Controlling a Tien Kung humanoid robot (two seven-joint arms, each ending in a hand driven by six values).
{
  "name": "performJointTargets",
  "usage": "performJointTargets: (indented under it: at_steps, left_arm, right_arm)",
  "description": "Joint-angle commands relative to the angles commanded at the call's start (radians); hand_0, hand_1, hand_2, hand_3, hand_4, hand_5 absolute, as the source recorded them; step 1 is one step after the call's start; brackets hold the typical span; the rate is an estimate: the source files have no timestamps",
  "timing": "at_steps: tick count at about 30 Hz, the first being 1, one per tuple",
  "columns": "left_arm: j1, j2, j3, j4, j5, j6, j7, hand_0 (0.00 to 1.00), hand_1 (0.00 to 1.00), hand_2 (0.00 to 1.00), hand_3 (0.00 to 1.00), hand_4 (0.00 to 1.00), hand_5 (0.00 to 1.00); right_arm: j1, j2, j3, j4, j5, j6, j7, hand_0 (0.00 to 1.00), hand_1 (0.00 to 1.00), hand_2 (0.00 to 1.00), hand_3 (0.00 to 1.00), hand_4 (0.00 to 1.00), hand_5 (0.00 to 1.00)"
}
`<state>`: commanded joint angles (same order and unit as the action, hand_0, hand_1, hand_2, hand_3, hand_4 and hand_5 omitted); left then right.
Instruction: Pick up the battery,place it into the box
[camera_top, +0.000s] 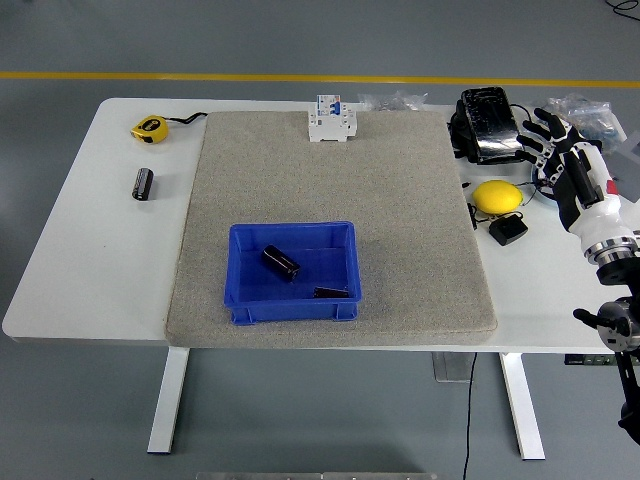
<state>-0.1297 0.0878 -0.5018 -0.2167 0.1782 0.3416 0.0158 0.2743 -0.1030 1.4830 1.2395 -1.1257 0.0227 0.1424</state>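
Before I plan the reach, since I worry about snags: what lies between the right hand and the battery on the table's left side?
In the head view, between the right hand and the battery lie the yellow object and the grey mat.

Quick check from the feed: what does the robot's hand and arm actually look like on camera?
Only the right hand shows: black jointed fingers with pale segments, a white back shell with a small red mark, then a silver metal wrist ring and a black arm below it. The left arm is out of view.

Box (292, 271) on mat (330, 200) w/ 2 batteries inside; 3rd battery (143, 184) left of mat.
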Motion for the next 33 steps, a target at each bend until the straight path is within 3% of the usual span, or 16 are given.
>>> performJointTargets:
  at_steps: [16, 33]
  left_arm:
    - [-0.011, -0.002, 0.042, 0.003, -0.07, 0.0, -0.022, 0.726, 0.723, 0.805, 0.725, 0.737, 0.521]
    - [-0.019, -0.002, 0.045, 0.003, -0.074, -0.001, -0.023, 0.726, 0.722, 0.805, 0.725, 0.738, 0.524]
  right_arm:
    - [0.01, -0.003, 0.009, 0.0, 0.001, 0.001, -0.002, 0.776, 0.765, 0.805, 0.852, 0.998, 0.83]
    - [0.015, -0.009, 0.009, -0.002, 0.002, 0.001, -0.005, 0.776, 0.769, 0.807, 0.843, 0.998, 0.838]
